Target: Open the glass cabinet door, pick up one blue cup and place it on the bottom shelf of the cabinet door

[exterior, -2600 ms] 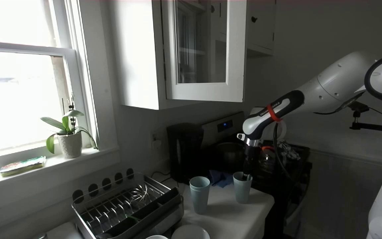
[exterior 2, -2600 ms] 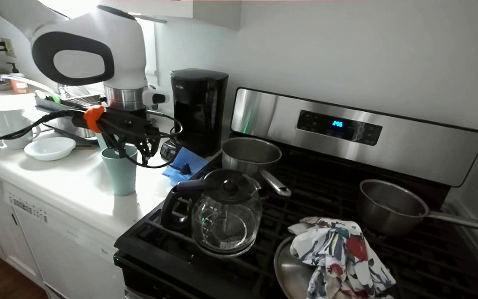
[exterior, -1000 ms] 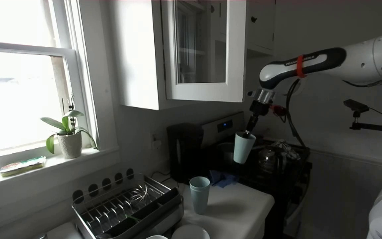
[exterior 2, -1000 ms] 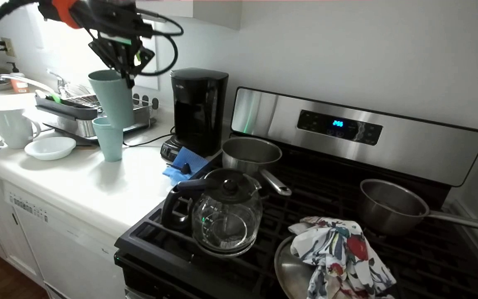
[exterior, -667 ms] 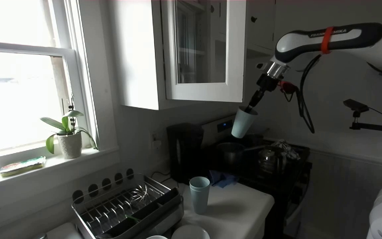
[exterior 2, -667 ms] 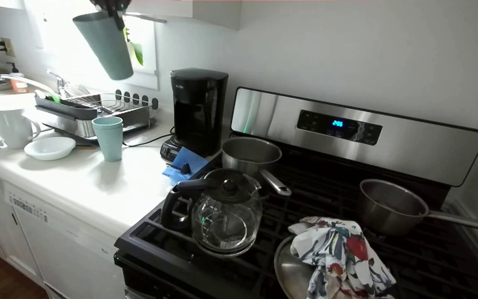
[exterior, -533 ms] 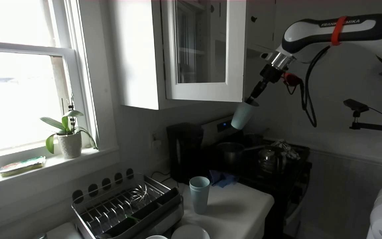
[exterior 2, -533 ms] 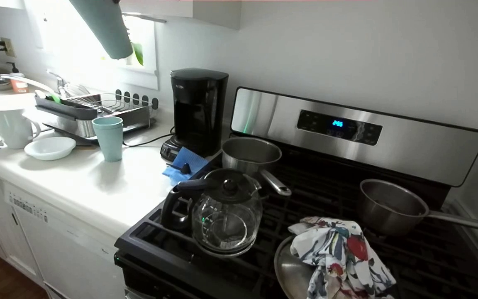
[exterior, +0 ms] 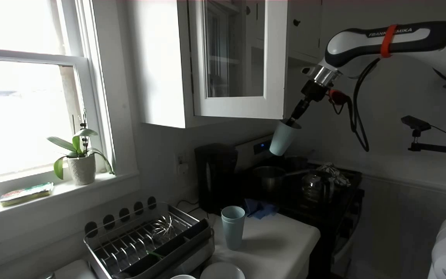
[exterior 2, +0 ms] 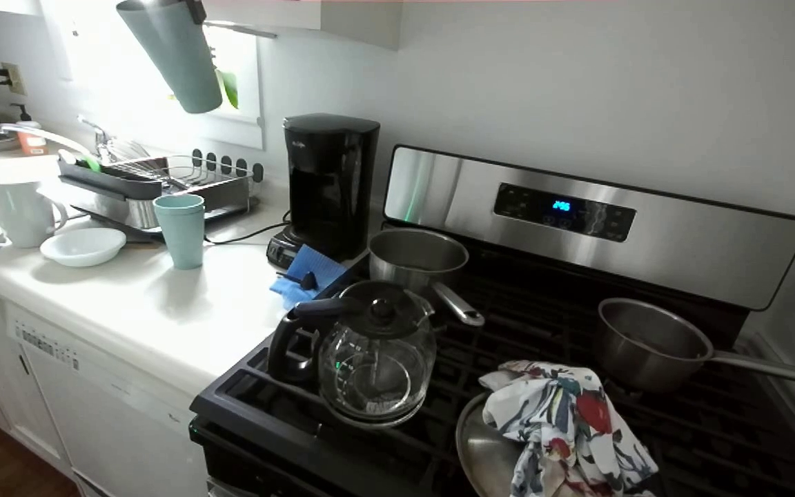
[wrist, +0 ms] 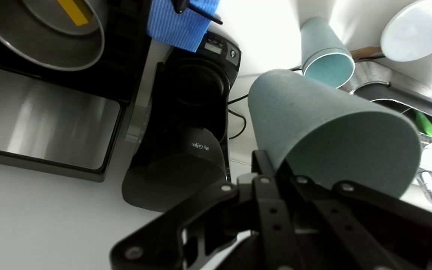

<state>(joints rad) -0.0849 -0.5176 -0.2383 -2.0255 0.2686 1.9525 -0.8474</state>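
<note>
Cup lifted, glass cabinet door looking open, bottom shelf not reached: I judge the task past half

My gripper pinches the pale blue wall at the rim, and the cup hangs tilted, well above the counter. What remains is to raise it and set it on the bottom shelf, which I cannot make out behind the door. In an exterior view it is just below the door's right lower corner; touching or apart, I cannot tell. More room seems at right, so I should rise there before going left
</note>
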